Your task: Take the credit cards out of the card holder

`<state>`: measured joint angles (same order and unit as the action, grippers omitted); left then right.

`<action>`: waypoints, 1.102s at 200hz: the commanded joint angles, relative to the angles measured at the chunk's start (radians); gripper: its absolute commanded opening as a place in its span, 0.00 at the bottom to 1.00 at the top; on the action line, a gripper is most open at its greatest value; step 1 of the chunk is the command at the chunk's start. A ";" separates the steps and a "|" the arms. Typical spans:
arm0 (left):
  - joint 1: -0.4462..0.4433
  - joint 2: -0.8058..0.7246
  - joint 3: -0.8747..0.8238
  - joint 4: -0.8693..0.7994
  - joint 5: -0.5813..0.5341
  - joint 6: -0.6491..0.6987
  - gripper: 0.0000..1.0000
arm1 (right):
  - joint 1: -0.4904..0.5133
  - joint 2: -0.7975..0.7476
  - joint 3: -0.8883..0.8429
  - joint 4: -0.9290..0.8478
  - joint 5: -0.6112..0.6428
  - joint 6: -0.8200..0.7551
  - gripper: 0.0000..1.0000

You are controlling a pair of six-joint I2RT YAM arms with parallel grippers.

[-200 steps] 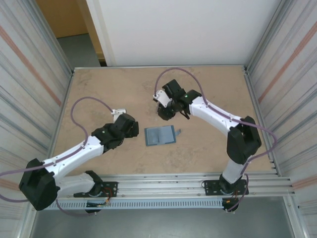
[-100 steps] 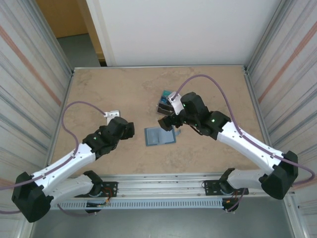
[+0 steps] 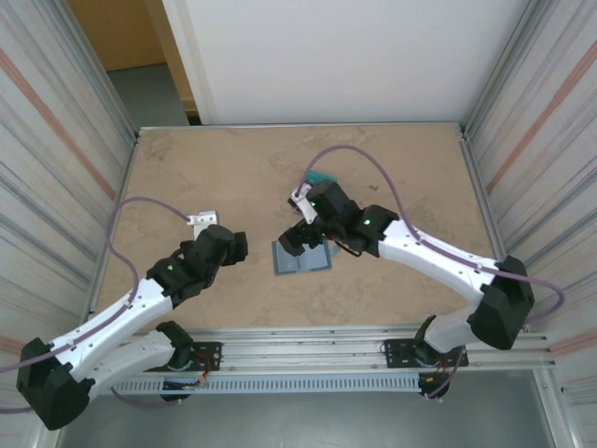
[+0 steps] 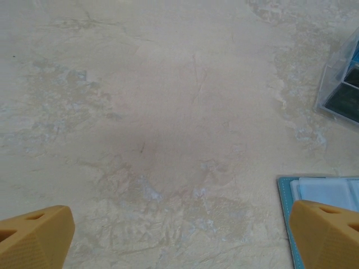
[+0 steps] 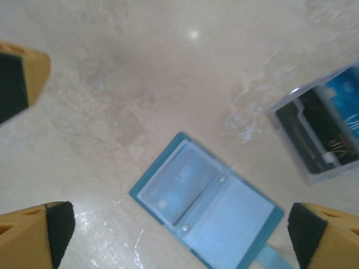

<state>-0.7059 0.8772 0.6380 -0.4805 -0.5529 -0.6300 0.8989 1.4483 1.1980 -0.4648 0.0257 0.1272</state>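
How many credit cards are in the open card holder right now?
1: a credit card in the card holder half farther from the clear box. The other pocket looks empty; more could be hidden behind it.

- One card holder [image 5: 208, 206], spread open flat.
- Two credit cards counted for sure: one [image 5: 178, 182] under a clear pocket of the holder, one blue [image 5: 343, 100] in the tray. Any more in there too hidden to count.
- One clear-walled tray [image 5: 287, 144].
- Two arms: left arm [image 3: 131, 308], right arm [image 3: 429, 257].
- Two grippers: left gripper [image 4: 179, 235], right gripper [image 5: 180, 234].
- One table [image 4: 168, 112].
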 commanded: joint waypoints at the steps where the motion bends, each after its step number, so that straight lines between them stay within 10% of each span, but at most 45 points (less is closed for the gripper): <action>1: 0.011 -0.040 -0.010 -0.050 -0.068 -0.023 0.99 | 0.016 0.075 0.050 -0.034 -0.021 0.047 0.93; 89: 0.138 -0.163 -0.052 -0.104 -0.021 -0.023 0.99 | 0.090 0.454 0.217 -0.169 0.113 0.180 0.80; 220: 0.159 -0.181 -0.081 -0.089 -0.031 -0.042 0.99 | 0.074 0.571 0.239 -0.138 0.073 0.235 0.70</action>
<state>-0.5552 0.7139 0.5701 -0.5793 -0.5697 -0.6487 0.9794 1.9923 1.4002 -0.5961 0.0978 0.3340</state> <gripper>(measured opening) 0.987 0.703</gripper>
